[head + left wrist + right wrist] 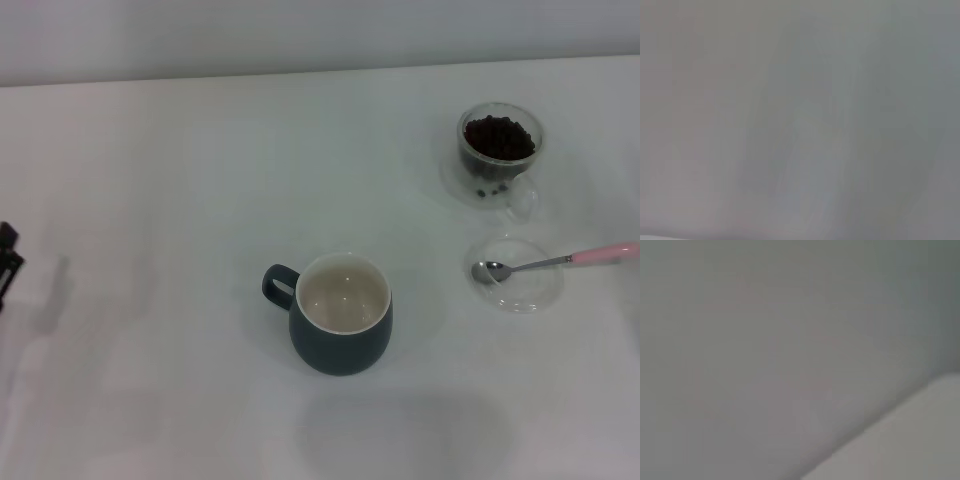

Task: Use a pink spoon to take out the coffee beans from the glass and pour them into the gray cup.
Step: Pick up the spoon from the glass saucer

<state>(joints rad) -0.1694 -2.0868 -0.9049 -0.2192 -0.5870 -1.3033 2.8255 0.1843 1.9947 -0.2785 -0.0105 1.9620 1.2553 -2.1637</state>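
The white desk (180, 180) fills the head view, its far edge running along a pale wall. The mug (341, 314), dark blue-gray outside and cream-white inside, stands upright near the middle of the desk, a little toward the near edge, with its loop handle turned to the robot's left; nothing shows inside it. The glass (500, 150) stands upright toward the far right corner, well apart from the mug, its clear handle turned toward the near edge. The beans (498, 137) are heaped dark in the glass up to near its rim, and a few loose ones show lower down through its clear wall. A shallow clear dish (520, 285) lies between the glass and the near edge, just beside the glass's handle and close to the right edge. The spoon (555, 262) rests with its silver bowl in the dish and its stem slanting out over the dish's rim toward the right edge, the pink end reaching almost to that edge. The left gripper (8, 262) shows only as a small dark part at the left edge; whether its fingers are spread or closed cannot be told, and it touches nothing. The right gripper is not seen in any view; both wrist views show only a blank gray surface.
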